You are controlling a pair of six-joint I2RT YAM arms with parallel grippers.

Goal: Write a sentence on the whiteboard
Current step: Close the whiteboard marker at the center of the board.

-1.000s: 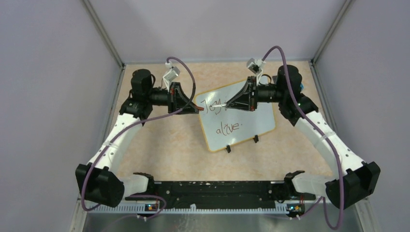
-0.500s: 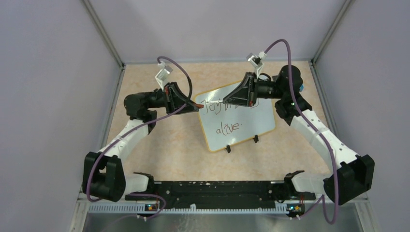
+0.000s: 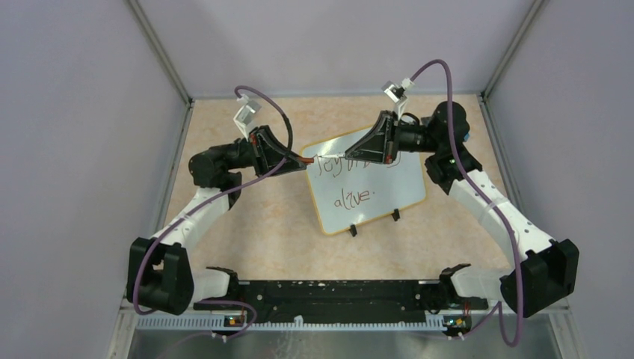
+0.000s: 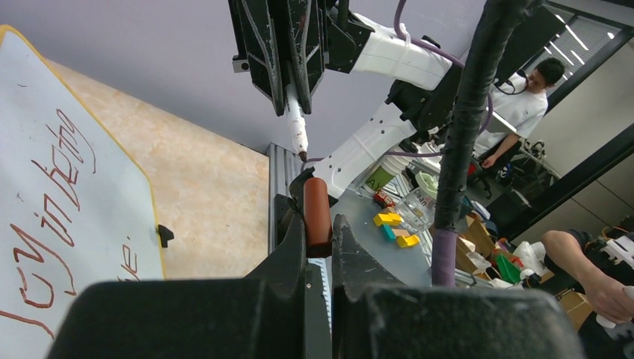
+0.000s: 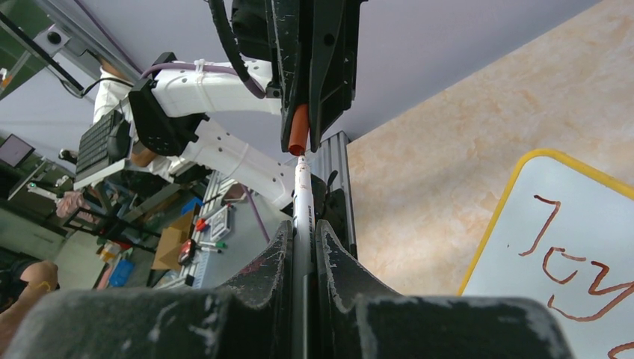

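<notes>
The whiteboard [image 3: 389, 191] lies tilted at the table's middle right, with its yellow rim and two black clip feet. The sentence [image 3: 351, 197] shows in reddish-brown in two lines; "alive." is clear and the arms partly cover the upper line. It also shows in the left wrist view [image 4: 45, 187]. My left gripper [image 3: 300, 161] is shut on the reddish-brown marker cap [image 4: 317, 215]. My right gripper [image 3: 350, 158] is shut on the white marker [image 5: 302, 198], above the board's top left. The marker's tip points at the cap's open end, almost touching it.
The tan tabletop [image 3: 254, 224] is enclosed by grey walls at the back and both sides. A black rail [image 3: 329, 295] runs along the near edge between the arm bases. Purple cables loop above both wrists.
Both arms have raised and turned their wrists, bringing the cap and the marker tip closer together above the board's top left corner. The board has not moved.
</notes>
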